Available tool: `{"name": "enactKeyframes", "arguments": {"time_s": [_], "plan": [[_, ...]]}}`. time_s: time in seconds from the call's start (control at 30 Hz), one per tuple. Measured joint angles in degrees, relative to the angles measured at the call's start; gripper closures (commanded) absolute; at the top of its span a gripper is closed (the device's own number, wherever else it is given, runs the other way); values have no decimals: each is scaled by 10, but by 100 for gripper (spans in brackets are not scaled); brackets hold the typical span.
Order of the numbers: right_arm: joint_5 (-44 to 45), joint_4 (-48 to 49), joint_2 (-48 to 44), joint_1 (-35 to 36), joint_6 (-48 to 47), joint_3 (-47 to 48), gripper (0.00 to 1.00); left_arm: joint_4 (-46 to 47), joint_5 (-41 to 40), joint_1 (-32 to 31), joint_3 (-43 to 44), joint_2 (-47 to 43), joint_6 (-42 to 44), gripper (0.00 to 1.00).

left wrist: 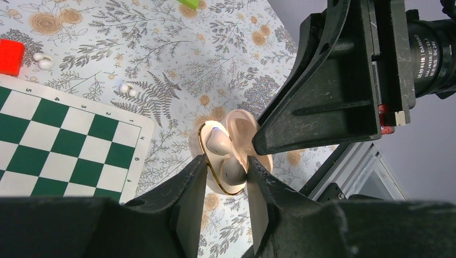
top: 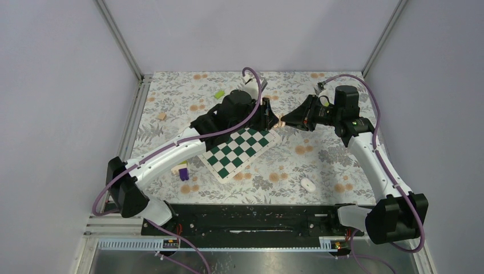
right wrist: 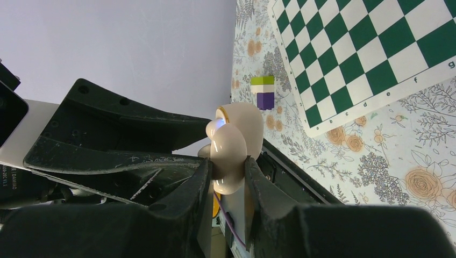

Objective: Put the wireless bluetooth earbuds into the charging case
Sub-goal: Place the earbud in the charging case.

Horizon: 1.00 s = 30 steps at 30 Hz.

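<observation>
Tools meet tip to tip just above the middle of the overhead frame. Our right tool (right wrist: 226,173) is clamped narrow on the small pale beige rounded plastic charging case (right wrist: 236,134), which rises from between its fingers at the centre of the right wrist frame. In the left wrist frame our left tool (left wrist: 226,176) shows at the bottom edge, its fingers narrow on either side of the case's gold-rimmed lower end; whether they press it we cannot tell. The case stands open there, and two smooth pale oval plastic earbuds (left wrist: 218,142) lie in its hollow, one above the other. Left of the tools lies the green-and-white chessboard mat (left wrist: 54,150) on the flower-printed desk (left wrist: 161,48). A red block (left wrist: 11,56) sits at the upper left edge.
</observation>
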Motion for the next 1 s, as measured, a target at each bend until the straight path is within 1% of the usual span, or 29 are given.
{"name": "enactKeyframes", "arguments": {"time_s": [0.13,0.3,0.67,1.0], "plan": [[0,0,0,0,0,0,100,0,0,0,-1,0,-3,66],[0,0,0,0,0,0,100,0,3,0,-1,0,-2,62],[-1,0,0,0,0,0,100,-9,14,0,-2,0,-8,62],[-1,1,0,0,0,0,100,-7,14,0,-2,-9,-11,57]]}}
